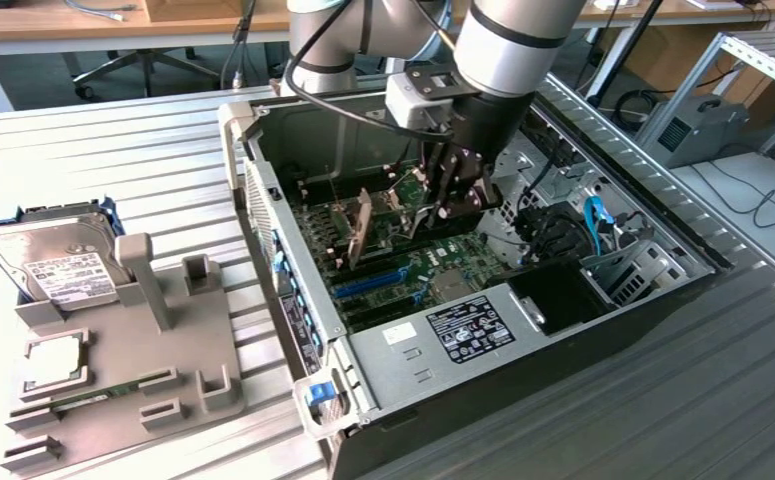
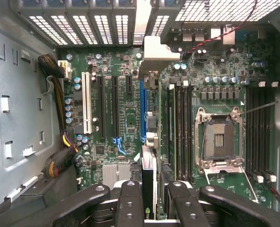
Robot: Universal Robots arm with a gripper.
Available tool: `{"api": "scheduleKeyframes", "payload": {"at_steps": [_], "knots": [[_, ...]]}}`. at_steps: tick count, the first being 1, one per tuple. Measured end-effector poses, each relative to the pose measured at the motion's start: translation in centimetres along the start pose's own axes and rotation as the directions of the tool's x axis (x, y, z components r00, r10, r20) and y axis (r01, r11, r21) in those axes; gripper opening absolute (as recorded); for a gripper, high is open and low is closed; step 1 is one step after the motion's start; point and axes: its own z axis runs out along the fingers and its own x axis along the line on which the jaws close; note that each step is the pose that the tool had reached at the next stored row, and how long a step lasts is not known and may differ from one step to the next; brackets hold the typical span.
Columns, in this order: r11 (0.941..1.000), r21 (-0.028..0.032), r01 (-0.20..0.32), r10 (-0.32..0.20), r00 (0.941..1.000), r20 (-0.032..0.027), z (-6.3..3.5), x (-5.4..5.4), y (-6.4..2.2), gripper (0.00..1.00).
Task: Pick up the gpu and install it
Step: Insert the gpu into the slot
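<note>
Exterior view: arm reaches straight down into the case, hand gripping the gpu upright.

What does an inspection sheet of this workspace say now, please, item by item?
Surface: slatted metal table, carrying an open computer case and a grey parts fixture.
Job's things: gpu stands on edge over the blue slot; whether it is seated cannot be told.
Clutter: hard drive and memory stick on the fixture.
Grippers: gripper is inside the case, fingers closed on the gpu.
Cables: blue cable in the case; black cable along the arm; wire bundle beside the motherboard.
Surroundings: wooden desks, chair base, floor cables.
</note>
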Motion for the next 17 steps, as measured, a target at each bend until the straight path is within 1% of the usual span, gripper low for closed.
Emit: {"api": "scheduleKeyframes", "payload": {"at_steps": [17], "knots": [[1.0,0.0,0.0,0.0,1.0,0.0,0.28,0.21,-0.01,0.26]]}}
